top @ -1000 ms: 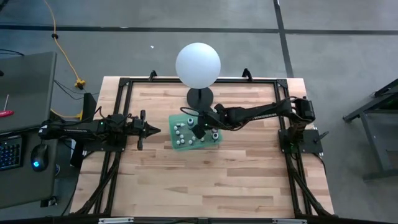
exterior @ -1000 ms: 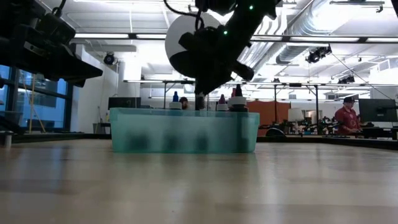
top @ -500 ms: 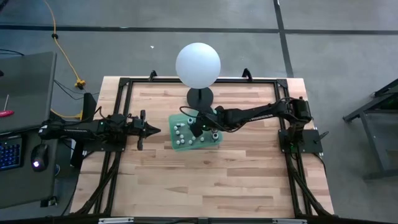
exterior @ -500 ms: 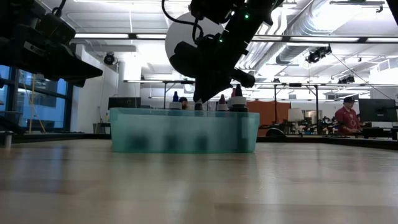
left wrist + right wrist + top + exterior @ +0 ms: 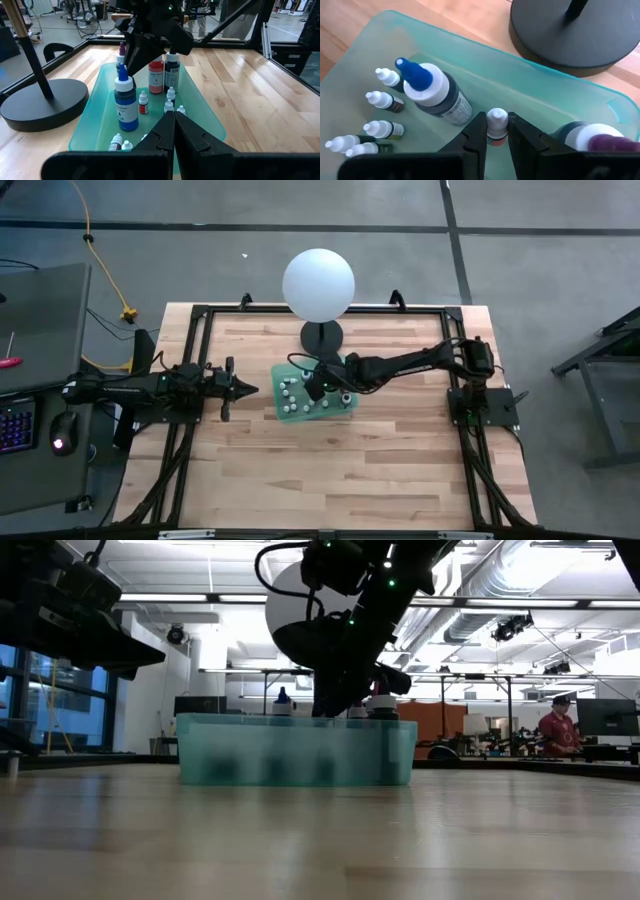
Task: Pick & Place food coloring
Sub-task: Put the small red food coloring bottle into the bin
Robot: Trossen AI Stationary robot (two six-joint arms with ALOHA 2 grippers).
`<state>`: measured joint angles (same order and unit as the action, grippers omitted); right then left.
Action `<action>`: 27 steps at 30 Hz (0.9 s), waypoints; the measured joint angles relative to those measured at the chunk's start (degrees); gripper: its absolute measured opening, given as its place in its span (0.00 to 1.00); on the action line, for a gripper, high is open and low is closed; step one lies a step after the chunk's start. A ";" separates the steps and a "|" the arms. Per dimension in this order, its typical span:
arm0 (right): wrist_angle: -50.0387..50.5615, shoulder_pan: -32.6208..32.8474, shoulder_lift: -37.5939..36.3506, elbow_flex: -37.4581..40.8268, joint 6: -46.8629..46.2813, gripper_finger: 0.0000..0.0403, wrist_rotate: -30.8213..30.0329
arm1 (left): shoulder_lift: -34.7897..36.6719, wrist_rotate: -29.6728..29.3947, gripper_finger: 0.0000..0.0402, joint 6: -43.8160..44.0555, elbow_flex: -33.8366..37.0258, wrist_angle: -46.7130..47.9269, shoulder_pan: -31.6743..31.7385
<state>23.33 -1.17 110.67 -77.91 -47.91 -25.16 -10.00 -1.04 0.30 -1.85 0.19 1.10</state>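
Bottle (image 5: pixel 496 125) base hidden between right gripper (image 5: pixel 496 134) jaws, seemingly gripped.

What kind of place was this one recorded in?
Probably an open-plan robotics lab or workshop: exposed ceiling ducts and strip lights overhead, rows of desks with monitors behind the wooden table, and a keyboard and mouse beside the rig.

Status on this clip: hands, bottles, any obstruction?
Right hand down in the tray, closed on a small bottle. Left hand shut, parked at table's left. Tall blue-tip bottle close alongside.
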 joint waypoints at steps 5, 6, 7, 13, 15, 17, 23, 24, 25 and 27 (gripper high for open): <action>-0.04 -0.07 0.00 0.00 -0.10 0.13 -0.15 | 0.00 0.02 0.00 0.00 0.00 0.00 0.00; -0.04 -0.09 0.00 0.00 -0.13 0.13 -0.29 | 0.00 0.02 0.00 0.00 0.00 0.00 0.00; -0.04 -0.09 0.00 0.00 -0.48 0.13 -0.15 | 0.00 0.02 0.00 0.00 0.00 0.00 0.00; 1.28 -0.07 0.00 0.00 -1.17 0.15 -0.27 | 0.02 0.02 0.00 0.00 0.00 0.00 0.00; 1.51 -0.29 0.00 0.00 -1.17 0.15 0.27 | 0.00 0.01 0.00 0.00 0.00 0.00 0.00; 1.51 -0.37 0.00 0.00 -1.19 0.14 0.55 | 0.01 0.02 0.00 0.00 0.00 0.00 0.00; 1.80 -0.37 0.00 0.00 -1.79 0.15 0.91 | 0.02 0.00 0.00 0.00 0.00 0.00 0.00; 1.97 -0.37 0.12 0.00 -2.26 0.15 1.15 | 0.00 0.02 0.00 0.00 0.00 0.00 0.00; 1.99 -0.37 0.32 0.00 -2.50 0.15 1.13 | 0.00 0.00 0.00 0.00 0.00 0.00 0.00; 2.36 -0.37 0.61 0.00 -2.61 0.15 1.28 | 0.01 0.02 0.00 0.00 0.00 0.00 0.00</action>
<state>25.70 -1.54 111.28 -77.91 -50.52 -23.88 -9.99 -1.02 0.30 -1.85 0.19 1.10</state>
